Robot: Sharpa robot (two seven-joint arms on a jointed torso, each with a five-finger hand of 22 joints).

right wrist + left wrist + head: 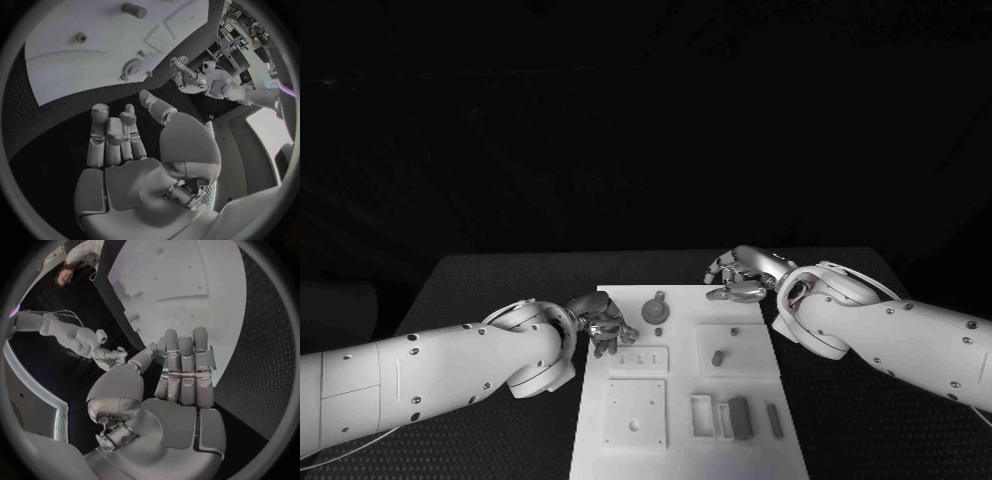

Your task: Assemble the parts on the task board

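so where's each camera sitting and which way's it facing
Head view: on the robot's head, looking down at the table; shows both arms, the left hand and right hand at the board.
Left wrist view: behind the left hand, facing the board, palm and fingers showing.
Right wrist view: behind the right hand, facing the board.
Shared: both wrist views show the board and the opposite arm.

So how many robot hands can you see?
2. The left hand hovers at the white board's left edge, the right hand near its far right corner. The left holds a small part; the right looks empty.
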